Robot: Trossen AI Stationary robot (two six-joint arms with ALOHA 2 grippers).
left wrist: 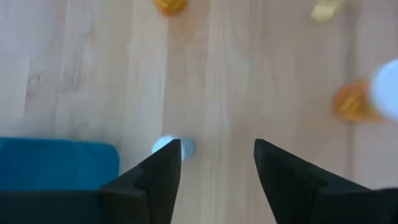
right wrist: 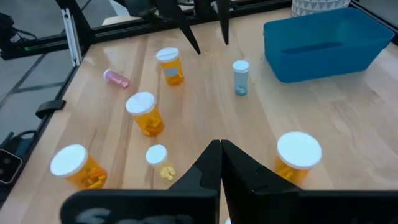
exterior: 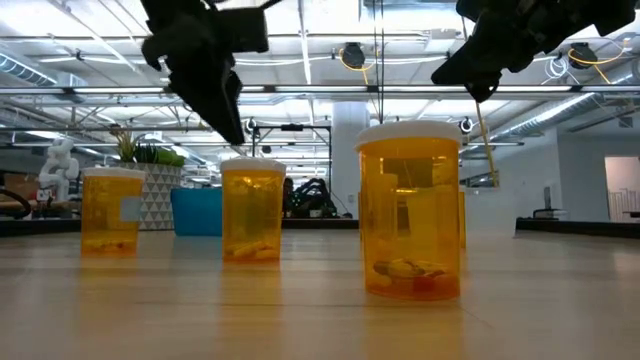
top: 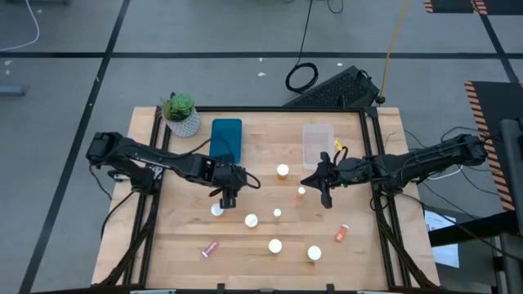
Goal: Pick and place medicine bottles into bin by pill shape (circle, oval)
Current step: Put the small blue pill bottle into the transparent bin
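1. Tabletop (top: 261,245): wooden and framed by black rails. Bare wood lies along the near edge and between the two bins.
2. Blue bin (top: 226,139) and clear bin (top: 317,144) sit near the far edge, well apart. A potted plant (top: 181,113) occupies the far-left corner.
3. Left gripper (top: 228,201) hangs over the table's left half, fingers apart and empty, beside a small blue-tinted bottle (right wrist: 240,77) that one finger partly hides in its wrist view.
4. Right gripper (top: 326,198) hovers right of centre, fingers together, holding nothing.
5. Medicine bottles (top: 275,246) are scattered across the near half; two slim ones (top: 210,248) lie on their sides. Pill shapes are mostly unreadable.
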